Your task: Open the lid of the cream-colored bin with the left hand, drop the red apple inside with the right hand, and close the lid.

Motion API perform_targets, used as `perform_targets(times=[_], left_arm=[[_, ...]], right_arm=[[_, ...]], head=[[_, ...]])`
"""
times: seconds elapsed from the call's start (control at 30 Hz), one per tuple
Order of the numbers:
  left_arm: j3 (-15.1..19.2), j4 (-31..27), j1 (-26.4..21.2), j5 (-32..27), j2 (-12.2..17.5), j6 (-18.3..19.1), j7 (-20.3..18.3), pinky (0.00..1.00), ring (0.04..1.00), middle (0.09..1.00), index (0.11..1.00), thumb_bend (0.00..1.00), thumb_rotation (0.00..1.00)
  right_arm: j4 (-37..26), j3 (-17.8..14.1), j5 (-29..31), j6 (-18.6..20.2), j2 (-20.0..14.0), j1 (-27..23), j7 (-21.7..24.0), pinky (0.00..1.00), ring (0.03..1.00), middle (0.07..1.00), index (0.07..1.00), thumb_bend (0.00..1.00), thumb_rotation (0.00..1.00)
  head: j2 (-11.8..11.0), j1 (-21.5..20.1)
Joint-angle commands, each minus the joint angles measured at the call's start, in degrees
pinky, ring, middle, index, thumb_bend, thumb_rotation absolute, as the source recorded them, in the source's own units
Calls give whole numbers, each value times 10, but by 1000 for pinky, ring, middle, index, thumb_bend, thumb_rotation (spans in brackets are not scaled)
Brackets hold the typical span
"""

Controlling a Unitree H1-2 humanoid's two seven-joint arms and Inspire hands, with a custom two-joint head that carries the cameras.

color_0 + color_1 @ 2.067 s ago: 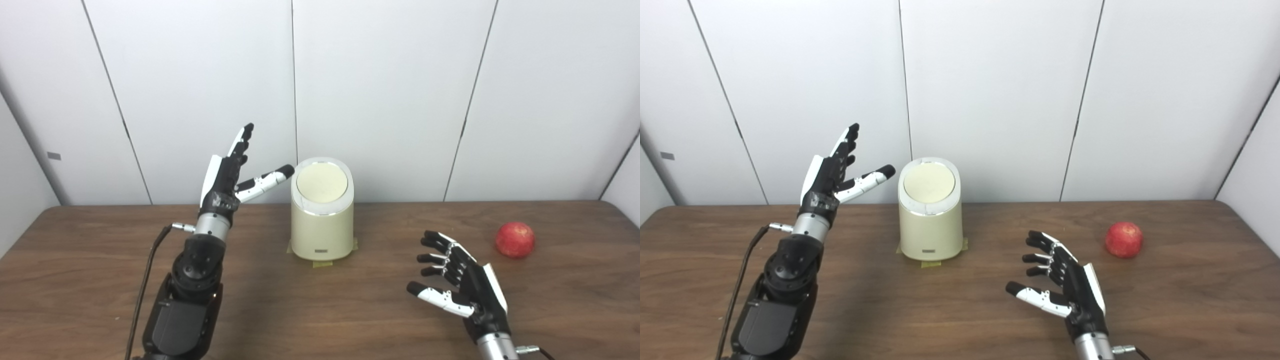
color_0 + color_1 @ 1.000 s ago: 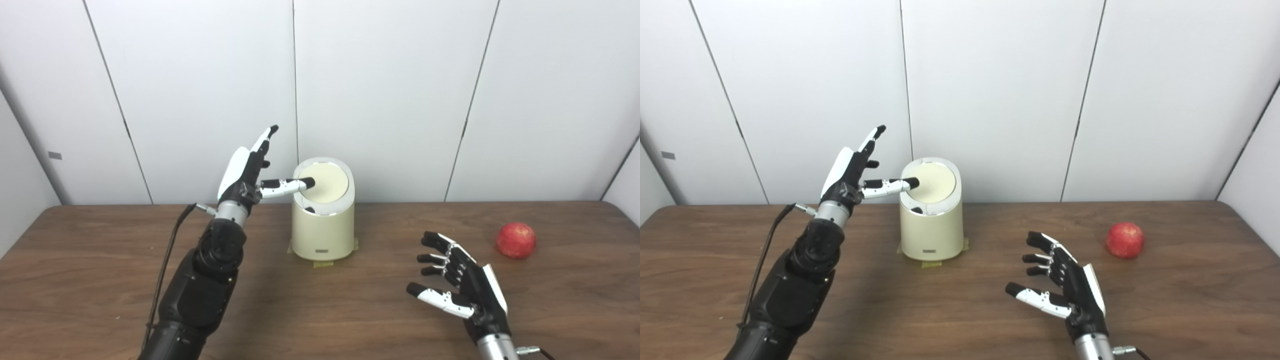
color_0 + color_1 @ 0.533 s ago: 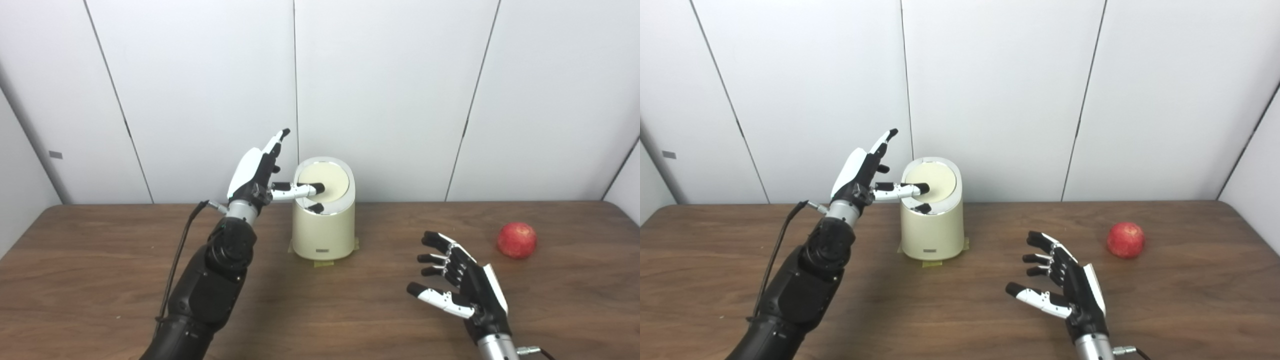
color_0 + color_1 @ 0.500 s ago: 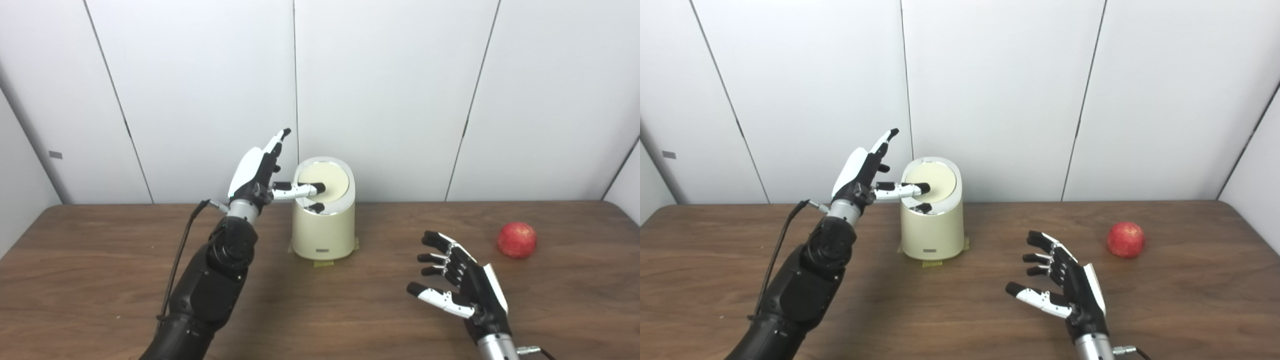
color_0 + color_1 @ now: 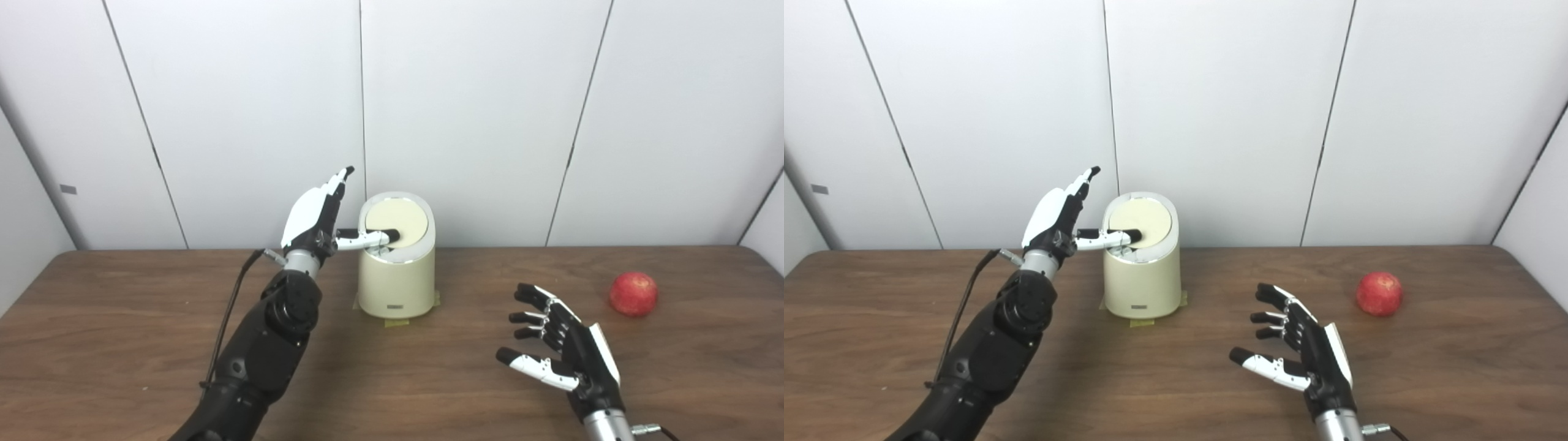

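Note:
The cream-colored bin (image 5: 395, 275) stands at the back middle of the table, its round lid (image 5: 398, 215) down. My left hand (image 5: 318, 217) is open beside the bin's left side, fingers pointing up, with the thumb (image 5: 367, 237) lying across the front edge of the lid and touching it. The red apple (image 5: 633, 294) lies on the table at the far right. My right hand (image 5: 566, 355) is open and empty, hovering low over the table in front and left of the apple, well apart from it.
The bin sits on strips of tape (image 5: 395, 320) on the brown wooden table (image 5: 122, 343). White wall panels stand close behind the bin. A black cable (image 5: 229, 306) runs from the left wrist along the arm.
My left hand moved right from beside the bin, and its thumb came down onto the front of the lid. The right hand and the apple stayed put.

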Motion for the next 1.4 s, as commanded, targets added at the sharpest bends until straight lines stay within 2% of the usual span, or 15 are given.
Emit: perform_targets(times=[0.0, 0.13, 0.23, 0.3, 0.37, 0.5, 0.57, 0.67, 0.8, 0.9, 1.17, 1.27, 1.37], left_arm=[[-2, -8, -38, 15, -2, 4, 19, 873, 1000, 1000, 1000, 853, 322], [-5, -17, -37, 22, -1, 25, 12, 884, 1000, 1000, 1000, 817, 266], [-25, -33, -37, 45, 9, 52, -5, 910, 1000, 1000, 1000, 881, 241], [-61, -49, -40, 89, 25, 79, -26, 908, 1000, 1000, 1000, 960, 217], [-100, -63, -46, 134, 43, 102, -48, 917, 1000, 1000, 1000, 978, 197], [-174, -110, -59, 212, 81, 138, -130, 989, 1000, 1000, 1000, 999, 139], [-198, -125, -64, 240, 94, 145, -162, 987, 1000, 1000, 1000, 1000, 110], [-221, -142, -67, 275, 109, 151, -199, 967, 1000, 1000, 1000, 1000, 124], [-230, -147, -63, 307, 119, 147, -218, 931, 1000, 1000, 1000, 1000, 166], [-232, -144, -59, 322, 123, 143, -219, 909, 1000, 1000, 1000, 1000, 195], [-215, -122, -39, 319, 116, 120, -154, 852, 997, 1000, 1000, 1000, 206], [-201, -118, -33, 305, 112, 114, -141, 865, 1000, 1000, 1000, 1000, 224], [-157, -119, -20, 250, 93, 109, -133, 847, 1000, 1000, 1000, 1000, 211]], right_arm=[[-17, 2, 0, -19, 5, -10, -5, 587, 688, 810, 805, 790, 319], [-24, 3, 0, -8, 7, -8, -4, 582, 687, 810, 805, 798, 324], [-28, 4, -2, -5, 7, -7, -4, 587, 695, 812, 805, 794, 324], [-25, 5, -5, -9, 7, -7, -4, 581, 695, 812, 803, 790, 329], [-24, 6, -5, -11, 7, -8, -5, 580, 695, 810, 802, 792, 327], [-21, 5, -1, -12, 7, -9, -3, 581, 700, 808, 802, 790, 318], [-19, 6, 1, -11, 8, -10, -3, 575, 695, 804, 800, 786, 309], [-21, 9, 1, -9, 9, -10, 0, 574, 695, 807, 802, 788, 311], [-21, 10, -1, -13, 9, -10, -3, 580, 696, 805, 801, 786, 314], [-23, 8, 4, -11, 9, -10, -2, 584, 699, 804, 800, 781, 301], [-24, 8, 0, -7, 6, -9, -2, 579, 694, 805, 804, 787, 314], [-26, 9, -2, -4, 6, -8, -2, 580, 696, 806, 802, 785, 312], [-22, 10, -3, -11, 5, -9, -2, 572, 691, 807, 802, 779, 307]], head=[[1, -1], [3, -1], [5, -1], [5, -1], [5, -1], [7, 2], [8, 2], [7, 2], [7, 2], [8, 1], [7, 3], [6, 5], [6, 6]])
